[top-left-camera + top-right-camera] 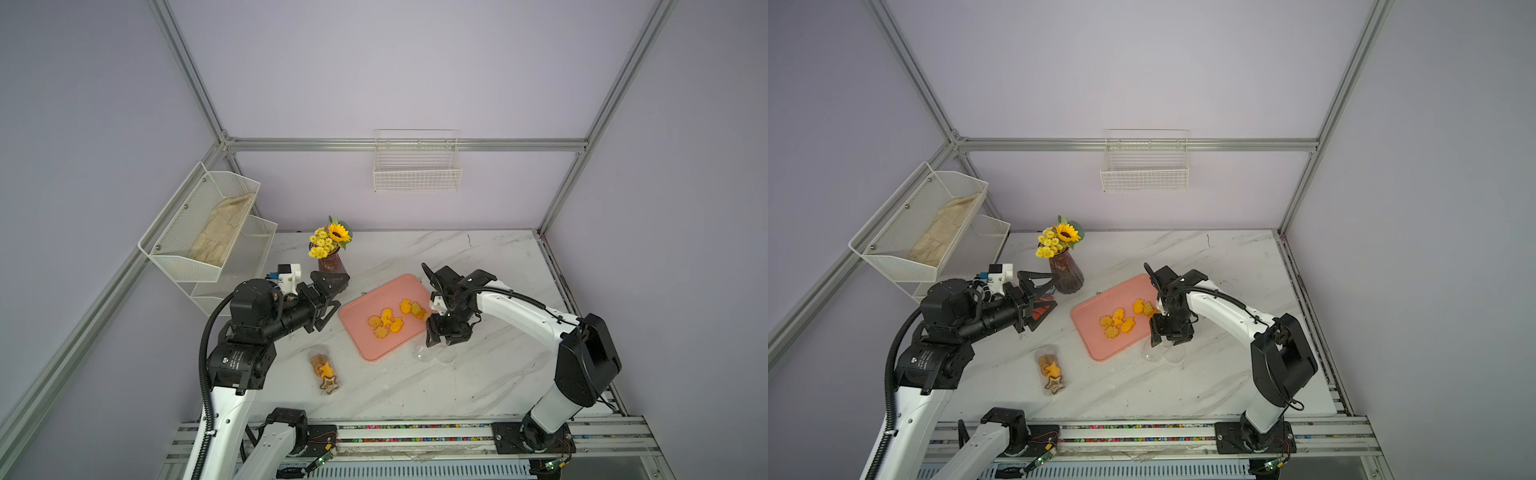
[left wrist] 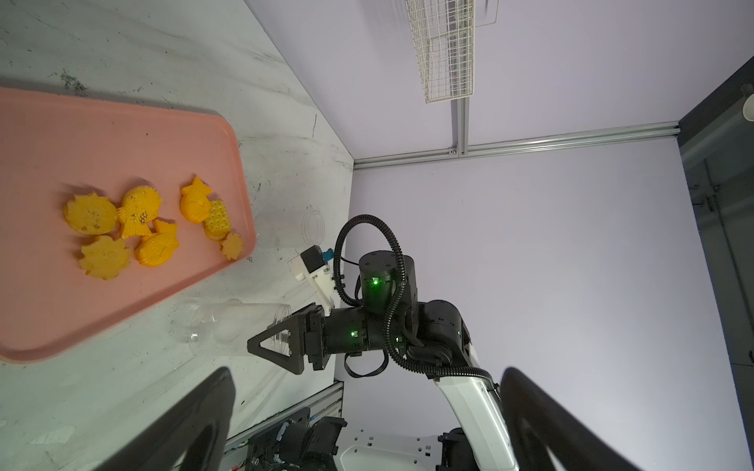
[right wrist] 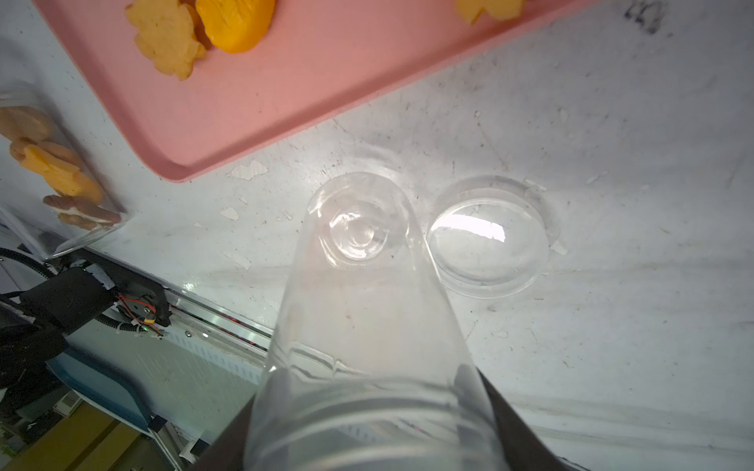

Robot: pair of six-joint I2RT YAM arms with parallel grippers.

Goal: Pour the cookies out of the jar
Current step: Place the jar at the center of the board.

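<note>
I am looking down at a white marble table [image 1: 478, 270] with a pink tray [image 1: 361, 320] lying at an angle near its middle. About seven orange-yellow cookies [image 1: 388, 320] lie loose on the tray, clustered toward its right half, some touching one another. My right end effector [image 1: 445, 336] hangs just off the tray's near right edge, clamped narrowly around a clear, empty jar [image 3: 367, 306]. It grips the jar near the mouth, with the base pointing down toward the table. I cannot tell whether the base touches the table. Just beside that base, a clear round lid [image 3: 487, 248] lies flat on the table. My left end effector [image 1: 334, 296] is spread wide and holds nothing. It hovers off the tray's far left corner, close to a dark vase [image 1: 330, 264] of yellow flowers. A second jar [image 1: 325, 369], also clear, lies on its side on the table, off the tray's near left side and well apart from both end effectors. It has more cookies inside, orange ones and a few brown ones.
</note>
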